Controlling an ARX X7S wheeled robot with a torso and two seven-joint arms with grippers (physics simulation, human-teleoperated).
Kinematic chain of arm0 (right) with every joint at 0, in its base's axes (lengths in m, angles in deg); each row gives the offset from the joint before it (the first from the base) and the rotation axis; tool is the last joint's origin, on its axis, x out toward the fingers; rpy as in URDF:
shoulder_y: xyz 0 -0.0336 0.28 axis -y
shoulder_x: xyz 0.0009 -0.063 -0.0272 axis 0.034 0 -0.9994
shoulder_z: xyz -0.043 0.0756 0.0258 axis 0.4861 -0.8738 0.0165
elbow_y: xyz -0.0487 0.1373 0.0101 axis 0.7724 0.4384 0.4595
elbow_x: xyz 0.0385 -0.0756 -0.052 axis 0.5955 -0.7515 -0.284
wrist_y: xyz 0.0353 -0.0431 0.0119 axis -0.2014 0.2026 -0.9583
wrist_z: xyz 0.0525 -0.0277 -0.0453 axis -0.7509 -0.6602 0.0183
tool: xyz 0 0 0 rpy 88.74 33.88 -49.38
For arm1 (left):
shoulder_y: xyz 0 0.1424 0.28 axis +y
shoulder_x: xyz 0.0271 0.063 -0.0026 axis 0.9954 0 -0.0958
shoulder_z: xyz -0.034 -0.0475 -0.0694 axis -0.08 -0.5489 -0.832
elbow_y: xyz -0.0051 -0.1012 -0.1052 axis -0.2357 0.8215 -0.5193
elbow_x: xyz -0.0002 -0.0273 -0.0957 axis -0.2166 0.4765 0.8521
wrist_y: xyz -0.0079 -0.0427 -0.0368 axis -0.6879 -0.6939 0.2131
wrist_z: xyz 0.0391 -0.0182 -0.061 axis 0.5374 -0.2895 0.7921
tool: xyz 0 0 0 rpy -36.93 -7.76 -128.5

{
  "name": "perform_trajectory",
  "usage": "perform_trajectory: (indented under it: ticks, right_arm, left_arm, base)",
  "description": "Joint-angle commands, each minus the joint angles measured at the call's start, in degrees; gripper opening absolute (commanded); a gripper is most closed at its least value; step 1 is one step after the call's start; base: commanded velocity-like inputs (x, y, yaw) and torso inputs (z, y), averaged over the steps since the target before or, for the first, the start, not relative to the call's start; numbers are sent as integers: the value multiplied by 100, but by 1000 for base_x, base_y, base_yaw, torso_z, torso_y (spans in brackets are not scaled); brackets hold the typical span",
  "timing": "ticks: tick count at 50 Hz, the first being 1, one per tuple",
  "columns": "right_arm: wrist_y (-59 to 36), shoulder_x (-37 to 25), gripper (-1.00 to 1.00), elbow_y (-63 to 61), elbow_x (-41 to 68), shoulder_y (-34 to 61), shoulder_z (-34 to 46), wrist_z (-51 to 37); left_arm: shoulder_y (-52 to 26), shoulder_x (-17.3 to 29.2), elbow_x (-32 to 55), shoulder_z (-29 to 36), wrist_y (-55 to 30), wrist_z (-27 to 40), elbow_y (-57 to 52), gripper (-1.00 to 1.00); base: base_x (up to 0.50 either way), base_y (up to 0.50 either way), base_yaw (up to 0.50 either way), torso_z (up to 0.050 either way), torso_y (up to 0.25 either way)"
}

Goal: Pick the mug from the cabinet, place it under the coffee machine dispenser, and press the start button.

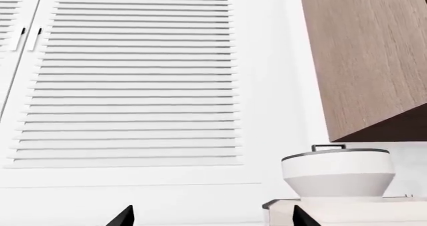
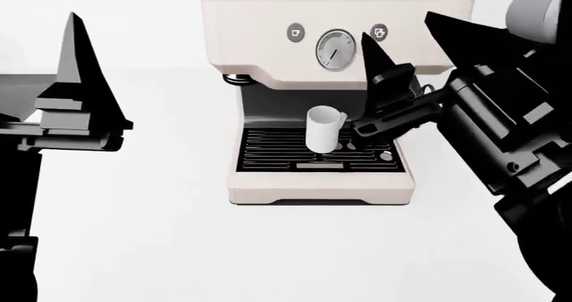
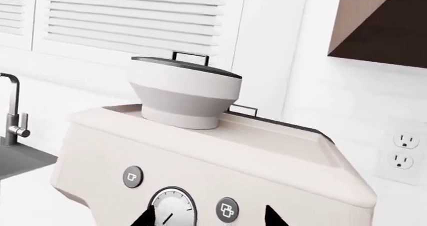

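Note:
The small white mug stands upright on the black slatted drip grille of the cream coffee machine. It sits below the dark recess of the dispenser. My right gripper is open and empty in front of the machine's panel, above and right of the mug. In the right wrist view its fingertips straddle the gauge and the double-cup button; a single-cup button lies beside the gauge. My left gripper is open and empty, off to the machine's left.
A larger white vessel with a flared top sits on top of the machine. Behind are white louvred doors and a wooden wall cabinet. A faucet and a wall outlet flank the machine.

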Motion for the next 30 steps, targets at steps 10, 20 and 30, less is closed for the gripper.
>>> perform_trajectory:
  ticks: [10, 20, 30]
  right_arm:
    - [204, -189, -100, -85, -2261, -164, 674, 1447]
    - [354, -203, -100, -28, -2531, -141, 878, 1638]
    - [285, -199, -100, -65, -2216, -134, 787, 1458]
  left_arm:
    - [60, 14, 9, 29, 29, 9, 35, 100]
    - [84, 14, -1, 33, 62, 8, 61, 100]
    - [116, 23, -3, 26, 93, 11, 71, 100]
  base:
    - [0, 0, 0, 0, 0]
    - [0, 0, 0, 0, 0]
    - [0, 0, 0, 0, 0]
